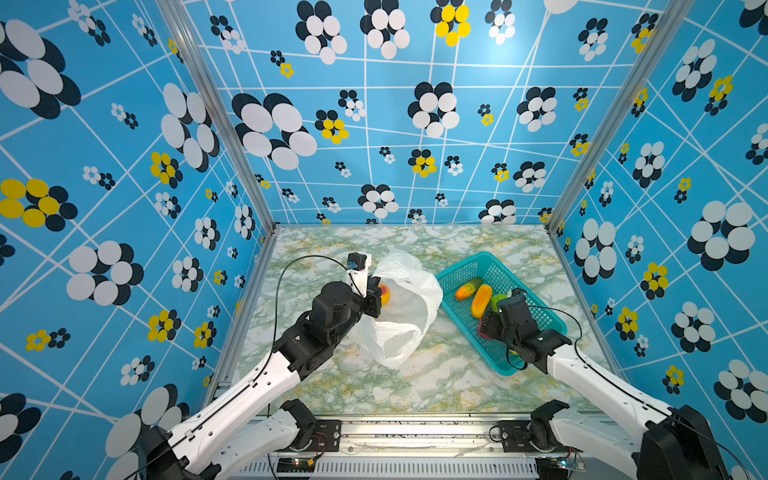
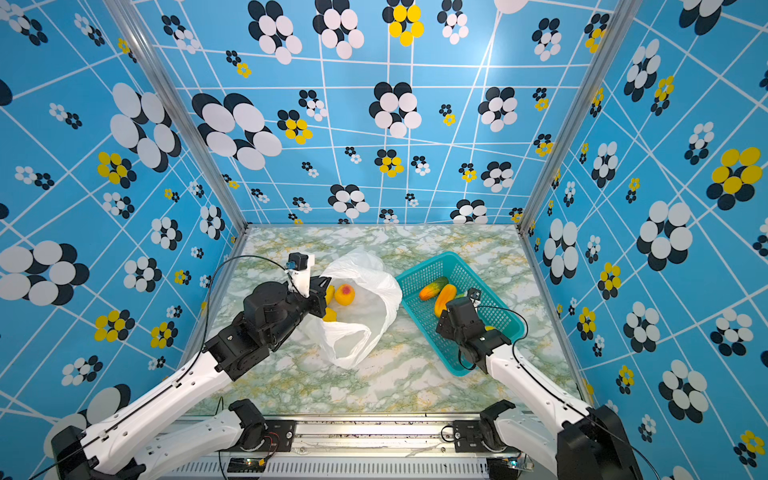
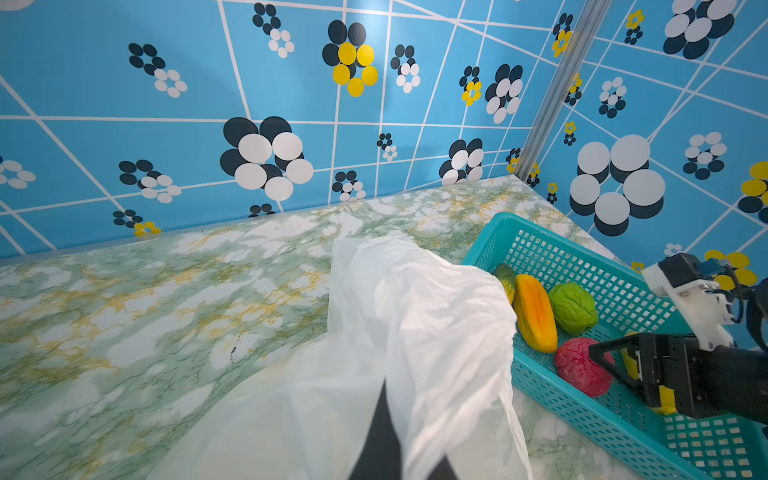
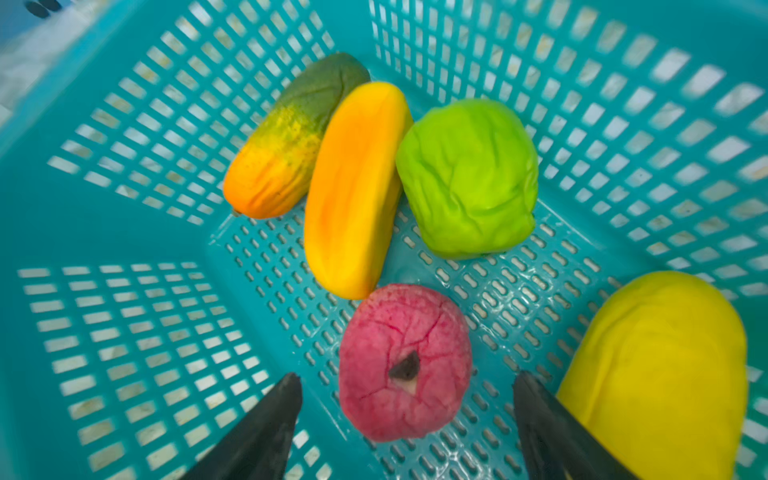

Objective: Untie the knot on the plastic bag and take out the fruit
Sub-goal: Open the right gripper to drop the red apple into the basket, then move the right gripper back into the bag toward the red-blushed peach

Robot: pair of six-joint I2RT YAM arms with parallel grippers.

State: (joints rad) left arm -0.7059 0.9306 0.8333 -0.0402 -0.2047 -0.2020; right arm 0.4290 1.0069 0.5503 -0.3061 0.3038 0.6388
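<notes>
Right pincer stands wide, empty, flanking the pink fruit; left pincer clamps plastic bag rim.

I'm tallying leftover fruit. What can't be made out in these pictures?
- Fruit inside the plastic bag: count unclear; in both top views the left gripper and folds cover some.
- Yellow fruit in the basket: right wrist view, cut by the edge; top views, mostly under the right arm.
- Knot: seen in no view.

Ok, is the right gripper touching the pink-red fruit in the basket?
Apart. In the right wrist view the right gripper stands open around the pink-red fruit, with basket floor showing between each finger and it.
</notes>
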